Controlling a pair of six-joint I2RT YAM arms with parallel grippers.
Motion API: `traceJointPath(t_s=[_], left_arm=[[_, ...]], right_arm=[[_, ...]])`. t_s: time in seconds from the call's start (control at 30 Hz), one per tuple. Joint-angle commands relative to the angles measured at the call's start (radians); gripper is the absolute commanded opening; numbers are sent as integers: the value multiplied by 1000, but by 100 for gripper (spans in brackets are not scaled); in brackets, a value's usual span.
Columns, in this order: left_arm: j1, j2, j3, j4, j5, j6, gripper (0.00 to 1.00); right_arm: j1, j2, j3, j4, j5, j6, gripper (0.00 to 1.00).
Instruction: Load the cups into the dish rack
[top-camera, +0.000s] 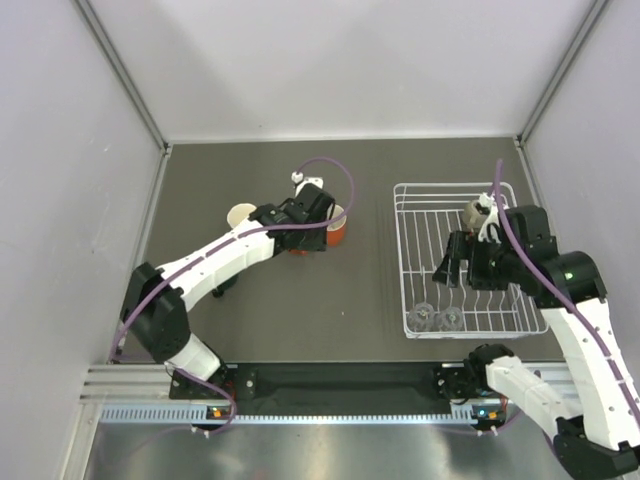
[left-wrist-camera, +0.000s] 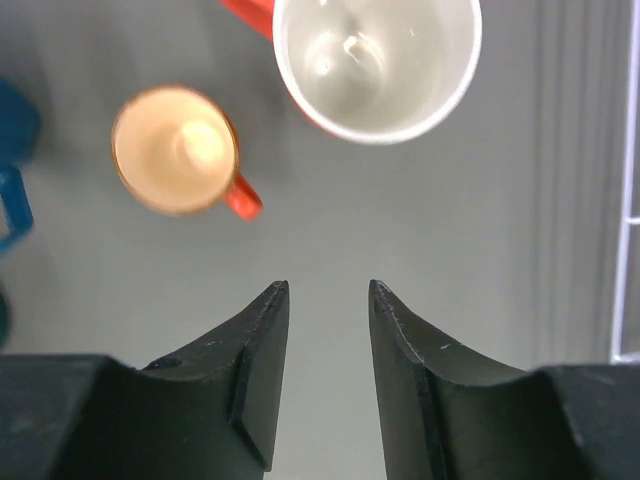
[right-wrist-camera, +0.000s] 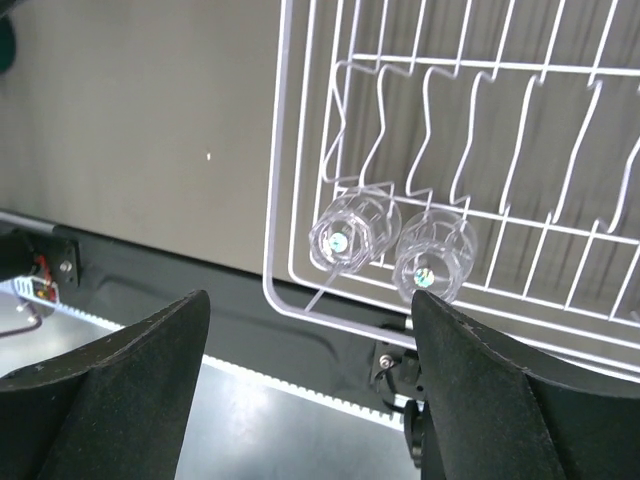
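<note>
A matte grey-brown table (top-camera: 230, 170) spreads under the left gripper (left-wrist-camera: 328, 290) and the right gripper (right-wrist-camera: 308, 298). Ahead of both, a plain pale back wall (top-camera: 340, 60) rises from the table's far edge. A left wall (top-camera: 60, 150) stands outward of the left gripper, and a right wall (top-camera: 600, 130) outward of the right one. Grey metal posts (top-camera: 122, 72) run up the corners. Behind the grippers, along the near edge, lie a black plate (top-camera: 340, 380) and a bright rail (top-camera: 330, 412). The light is soft and even.

Two clear glasses (right-wrist-camera: 355, 228), two orange cups (left-wrist-camera: 175, 150), one blue mug (left-wrist-camera: 14, 125), one dish rack (right-wrist-camera: 450, 150).
</note>
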Motion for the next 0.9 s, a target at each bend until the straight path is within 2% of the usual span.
traceJointPath(t_s=[0.0, 0.2, 0.4, 0.87], left_arm=[[18, 41, 66, 66, -44, 87, 43], [52, 84, 64, 89, -56, 133, 43], [98, 104, 12, 145, -7, 197, 44], [121, 162, -59, 191, -12, 223, 43]], right_arm=[[8, -38, 30, -23, -49, 20, 82], [8, -72, 36, -55, -29, 52, 82], [8, -87, 21, -81, -16, 83, 82], [8, -77, 7, -62, -6, 144, 83]])
